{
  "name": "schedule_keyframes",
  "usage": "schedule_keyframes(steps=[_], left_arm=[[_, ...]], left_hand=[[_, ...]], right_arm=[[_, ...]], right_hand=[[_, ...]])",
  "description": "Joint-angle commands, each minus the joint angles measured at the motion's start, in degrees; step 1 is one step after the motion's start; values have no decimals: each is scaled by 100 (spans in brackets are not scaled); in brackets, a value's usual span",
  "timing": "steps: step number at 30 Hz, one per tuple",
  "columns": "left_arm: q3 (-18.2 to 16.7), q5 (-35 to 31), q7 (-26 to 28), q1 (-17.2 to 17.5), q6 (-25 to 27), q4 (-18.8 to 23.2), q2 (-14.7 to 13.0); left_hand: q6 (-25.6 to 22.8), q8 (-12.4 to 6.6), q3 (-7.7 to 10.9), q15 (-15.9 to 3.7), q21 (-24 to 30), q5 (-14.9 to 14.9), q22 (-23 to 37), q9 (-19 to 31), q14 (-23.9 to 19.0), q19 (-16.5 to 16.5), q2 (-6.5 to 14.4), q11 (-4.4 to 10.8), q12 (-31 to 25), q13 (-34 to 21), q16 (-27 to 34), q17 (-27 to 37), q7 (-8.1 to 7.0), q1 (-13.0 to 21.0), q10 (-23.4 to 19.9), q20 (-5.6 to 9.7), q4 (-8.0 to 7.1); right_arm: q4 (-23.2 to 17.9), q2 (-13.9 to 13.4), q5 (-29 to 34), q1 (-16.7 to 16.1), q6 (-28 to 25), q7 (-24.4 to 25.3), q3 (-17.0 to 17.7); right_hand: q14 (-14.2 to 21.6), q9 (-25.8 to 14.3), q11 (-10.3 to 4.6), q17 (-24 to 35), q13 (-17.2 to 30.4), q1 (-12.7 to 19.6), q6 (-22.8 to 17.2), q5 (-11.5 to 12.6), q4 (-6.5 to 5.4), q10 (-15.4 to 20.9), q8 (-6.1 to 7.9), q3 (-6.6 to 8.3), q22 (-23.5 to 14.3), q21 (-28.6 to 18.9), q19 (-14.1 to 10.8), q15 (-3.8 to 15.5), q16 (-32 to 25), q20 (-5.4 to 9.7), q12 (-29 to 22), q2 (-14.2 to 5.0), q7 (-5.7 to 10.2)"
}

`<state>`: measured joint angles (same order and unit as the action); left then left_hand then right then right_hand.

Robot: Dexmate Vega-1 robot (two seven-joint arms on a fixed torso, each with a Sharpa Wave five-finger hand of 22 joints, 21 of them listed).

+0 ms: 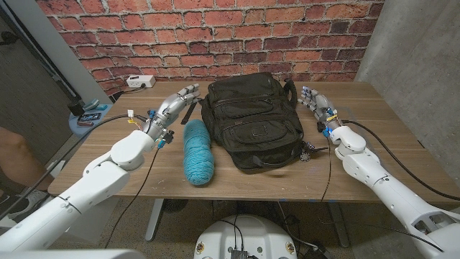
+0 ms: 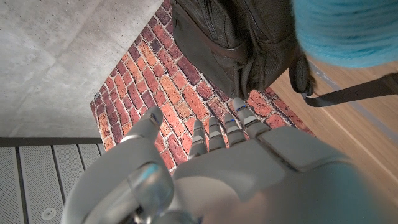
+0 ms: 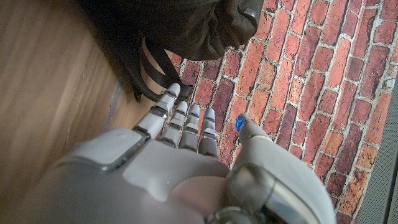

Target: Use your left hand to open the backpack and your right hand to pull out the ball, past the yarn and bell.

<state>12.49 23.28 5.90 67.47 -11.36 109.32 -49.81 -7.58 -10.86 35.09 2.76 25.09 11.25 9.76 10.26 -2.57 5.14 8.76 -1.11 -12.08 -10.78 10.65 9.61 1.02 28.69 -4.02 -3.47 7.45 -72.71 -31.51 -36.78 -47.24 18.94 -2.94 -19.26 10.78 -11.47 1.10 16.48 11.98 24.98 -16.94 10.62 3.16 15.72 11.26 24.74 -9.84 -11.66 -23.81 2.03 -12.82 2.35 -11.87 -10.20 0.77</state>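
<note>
A black backpack [image 1: 251, 119] lies zipped on the middle of the wooden table [image 1: 374, 162], and it also appears in the wrist views [image 2: 236, 31] [image 3: 180, 25]. A teal skein of yarn [image 1: 198, 152] lies on the table just left of it, seen close in the left wrist view [image 2: 348, 28]. My left hand [image 1: 175, 103] is open beside the bag's upper left corner, fingers [image 2: 214, 134] stretched out and holding nothing. My right hand [image 1: 316, 102] is open to the right of the bag, fingers [image 3: 183, 121] extended near a strap [image 3: 152, 78]. No ball or bell is visible.
A white power strip [image 1: 141, 81] lies at the table's back left. A small blue side table [image 1: 90, 115] with items stands left of the table. A small dark object [image 1: 307, 153] lies by the bag's lower right corner. A person's leg [image 1: 14, 155] shows at the far left.
</note>
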Motion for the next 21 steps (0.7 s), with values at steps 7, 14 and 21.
schedule_keyframes(steps=[7, 14, 21], left_arm=[[-245, -334, -234, 258, -26, 284, -408], [-365, -733, -181, 393, -22, 429, -596], [-516, -1071, -69, 549, -21, 561, -668]], left_hand=[[-101, -2, -68, 0, -92, 52, 7, 4, -32, 79, -173, 129, -12, -10, -15, 8, -82, 42, -67, 9, 161], [-178, -12, -136, 52, -161, 69, 6, 0, -35, 82, -288, 256, -33, -13, -16, 14, -183, 71, -148, -46, 218], [-245, -26, -169, 53, -191, 75, 6, -1, -97, 114, -348, 285, -56, -16, 5, 18, -186, 95, -227, -71, 237]], right_arm=[[73, -4, 35, 105, 58, 14, 31], [111, 32, 45, 126, 83, 27, 21], [188, 72, 49, 174, 135, -16, 5]], right_hand=[[-36, 2, 55, 15, 13, 56, 37, 56, 42, -18, 3, 7, -11, 10, -32, 50, -7, 161, 18, 3, -31], [-44, 2, 59, 11, 11, 58, 48, 57, 47, -16, 0, 6, -11, 11, -33, 50, -7, 164, 16, 2, -38], [-46, 3, 62, 8, 9, 60, 57, 58, 49, -23, -2, 5, -12, 12, -34, 42, -9, 163, 19, -1, -48]])
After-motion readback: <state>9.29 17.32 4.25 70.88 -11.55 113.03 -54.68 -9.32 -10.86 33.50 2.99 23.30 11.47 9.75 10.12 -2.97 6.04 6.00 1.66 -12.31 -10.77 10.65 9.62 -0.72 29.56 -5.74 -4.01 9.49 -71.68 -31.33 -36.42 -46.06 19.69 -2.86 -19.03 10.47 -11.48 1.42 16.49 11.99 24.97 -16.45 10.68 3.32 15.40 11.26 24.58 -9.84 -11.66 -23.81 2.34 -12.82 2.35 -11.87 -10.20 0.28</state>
